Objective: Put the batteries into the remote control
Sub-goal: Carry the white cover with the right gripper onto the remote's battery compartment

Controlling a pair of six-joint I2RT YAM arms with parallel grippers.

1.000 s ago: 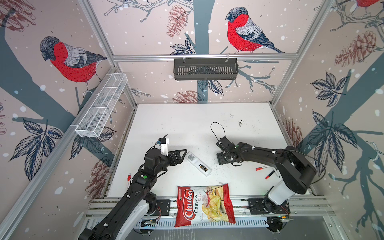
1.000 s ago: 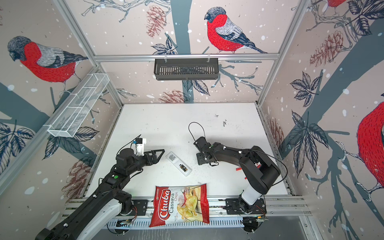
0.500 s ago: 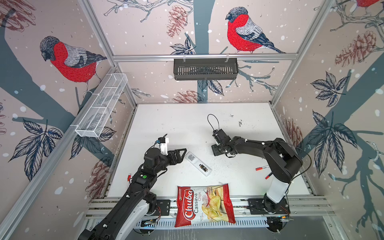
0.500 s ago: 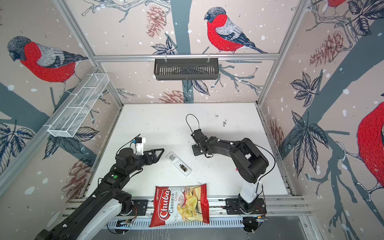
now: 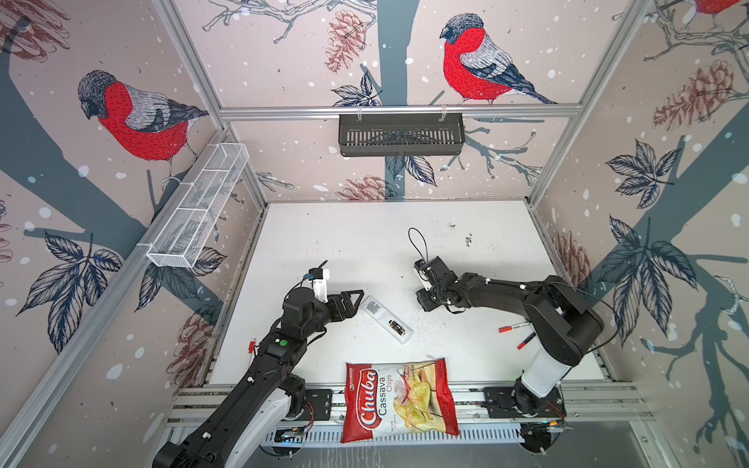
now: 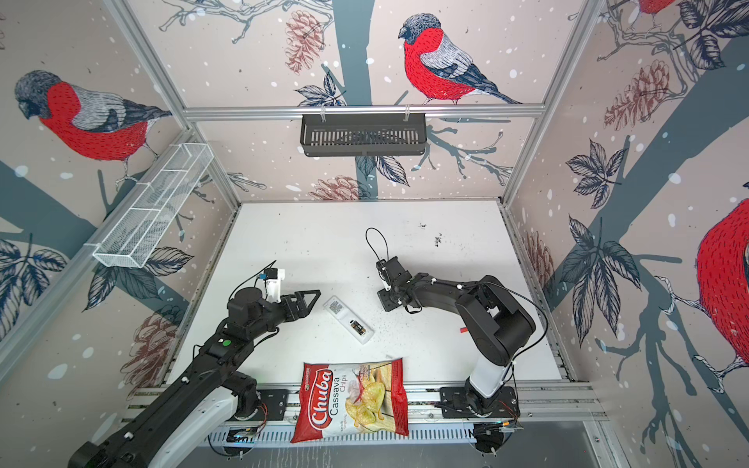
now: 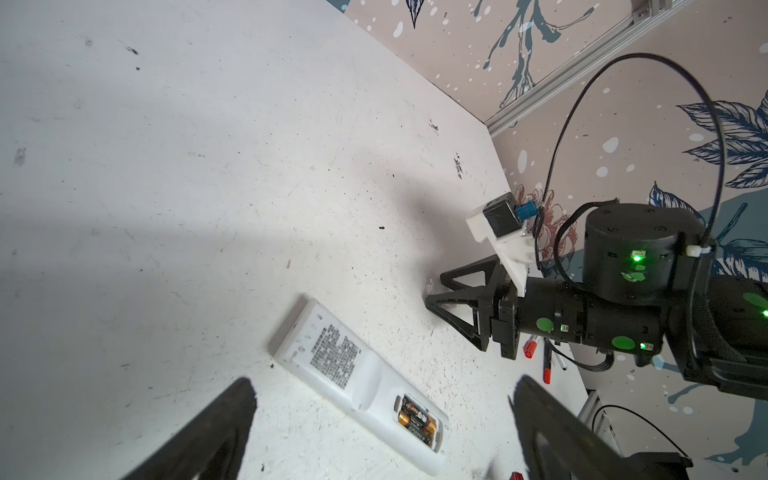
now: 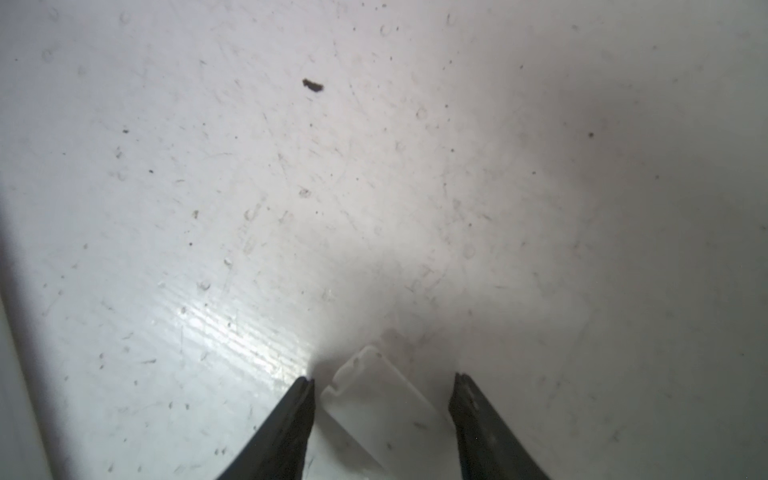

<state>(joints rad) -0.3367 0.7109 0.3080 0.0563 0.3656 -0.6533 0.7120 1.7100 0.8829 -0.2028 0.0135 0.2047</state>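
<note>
**A:** Where do we find the remote control (image 5: 387, 320)?

**B:** It lies on the table (image 5: 344, 243) with its back side up. It is just behind the chips bag (image 5: 399, 399) and does not touch it. The compartment at the end nearer to the bag is open, and the batteries (image 7: 417, 417) sit inside it side by side.

**A:** What can we read?

**B:** On the bag we read "Chuba Cassava Chips". The back of the remote control has a block of small print and the batteries have a label, but both are too small for us to read.

**A:** And the grippers?

**B:** The left gripper (image 5: 356, 302) is behind the bag, toward the bag's left corner. Its jaws are wide apart and hold nothing. The right gripper (image 8: 382, 378) is behind the bag's right corner, low at the table. Its jaws are apart, with one on each side of a small white plastic piece (image 8: 374, 399). We see no clear gap on either side, so it seems to grip the piece.
</note>
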